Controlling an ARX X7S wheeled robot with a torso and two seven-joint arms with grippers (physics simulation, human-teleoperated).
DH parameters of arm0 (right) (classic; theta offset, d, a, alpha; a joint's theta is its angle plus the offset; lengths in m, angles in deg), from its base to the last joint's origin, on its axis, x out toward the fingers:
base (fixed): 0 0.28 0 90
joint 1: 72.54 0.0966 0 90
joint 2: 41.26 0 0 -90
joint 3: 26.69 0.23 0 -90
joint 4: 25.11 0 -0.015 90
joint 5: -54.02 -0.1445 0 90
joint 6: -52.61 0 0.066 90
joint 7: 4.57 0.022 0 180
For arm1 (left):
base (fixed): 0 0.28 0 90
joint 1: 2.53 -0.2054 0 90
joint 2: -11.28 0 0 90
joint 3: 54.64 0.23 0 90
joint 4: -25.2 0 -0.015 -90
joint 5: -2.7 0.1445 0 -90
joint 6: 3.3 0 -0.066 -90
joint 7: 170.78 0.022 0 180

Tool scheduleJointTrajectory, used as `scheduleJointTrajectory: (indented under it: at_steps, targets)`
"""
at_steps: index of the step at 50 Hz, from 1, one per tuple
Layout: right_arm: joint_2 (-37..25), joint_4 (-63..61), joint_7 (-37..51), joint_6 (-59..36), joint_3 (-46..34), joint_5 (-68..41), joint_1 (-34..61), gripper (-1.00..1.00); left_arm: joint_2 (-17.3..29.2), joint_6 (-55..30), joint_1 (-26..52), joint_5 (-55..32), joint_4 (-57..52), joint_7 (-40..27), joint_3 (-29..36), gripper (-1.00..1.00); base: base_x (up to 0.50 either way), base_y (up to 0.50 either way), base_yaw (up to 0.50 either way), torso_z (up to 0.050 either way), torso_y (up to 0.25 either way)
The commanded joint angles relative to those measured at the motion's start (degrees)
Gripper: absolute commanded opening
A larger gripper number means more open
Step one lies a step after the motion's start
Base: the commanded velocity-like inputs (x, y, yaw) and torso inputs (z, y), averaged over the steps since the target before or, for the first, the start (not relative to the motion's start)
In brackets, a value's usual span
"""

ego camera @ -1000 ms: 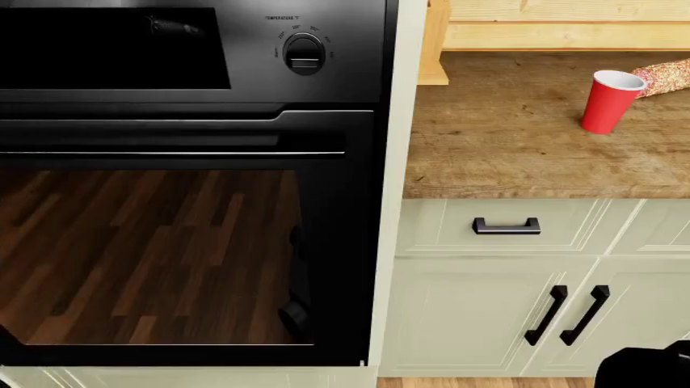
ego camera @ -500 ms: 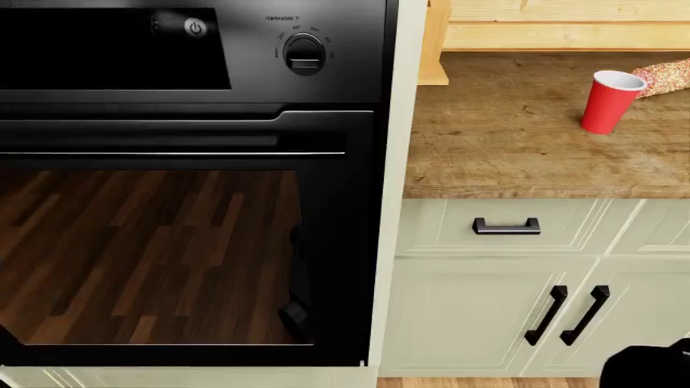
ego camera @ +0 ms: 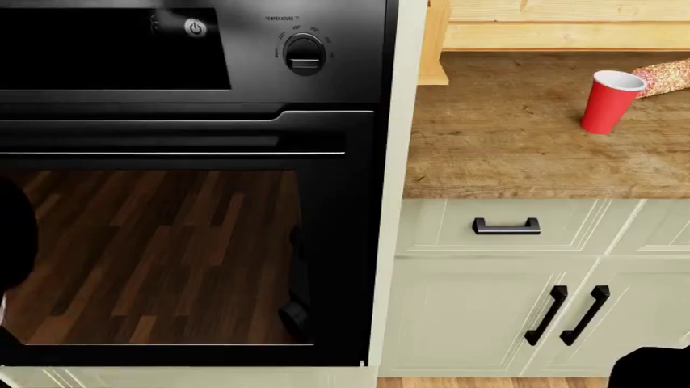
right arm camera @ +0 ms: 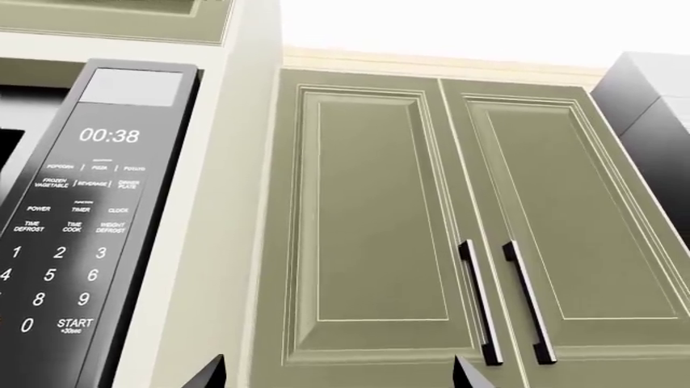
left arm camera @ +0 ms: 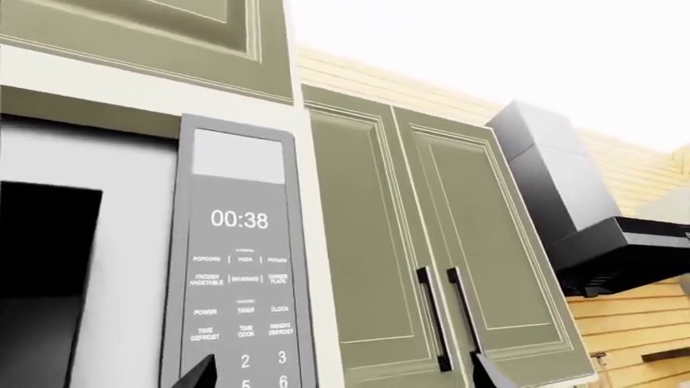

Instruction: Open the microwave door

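Microwave point(left arm camera: 140, 267) door apparently closed; left end effector point(left arm camera: 339, 373) spread before keypad point(left arm camera: 242, 299).

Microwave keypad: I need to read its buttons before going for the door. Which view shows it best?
The right wrist view: the microwave keypad shows from the 00:38 clock down to START. The left wrist view cuts the microwave keypad off at the first digit rows. The head view shows only the oven, no microwave.

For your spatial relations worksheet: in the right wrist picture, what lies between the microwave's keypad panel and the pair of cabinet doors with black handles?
In the right wrist view, only a plain cream cabinet post separates the microwave's keypad panel from the cabinet doors; nothing hangs on it.
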Motion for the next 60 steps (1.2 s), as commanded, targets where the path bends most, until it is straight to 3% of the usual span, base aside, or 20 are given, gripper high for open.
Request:
scheduleJointTrajectory:
  at_steps: [1,12,23,60]
  targets:
    - [-0.6,-0.3,0.6,-0.2,0.7,-1.0,0.0,1.00,-2.5,3.6,-4.1,12.0,3.2,8.5,4.0,1.00,0.00,0.00,0.00,0.000,0.000]
    - [-1.0,-0.2,1.0,-0.5,0.7,-1.8,1.0,1.00,0.2,10.8,-5.2,31.5,12.3,17.5,12.3,1.00,0.00,0.00,0.00,0.000,0.000]
    - [-1.2,0.0,1.3,-0.2,0.8,-2.4,1.3,1.00,3.8,14.3,-2.1,45.1,22.7,19.6,20.1,1.00,0.00,0.00,0.00,0.000,0.000]
    - [-1.6,0.4,2.7,0.9,-0.5,-3.3,1.3,1.00,19.5,10.4,-0.2,52.3,24.4,19.2,21.1,1.00,0.00,0.00,0.00,0.000,0.000]
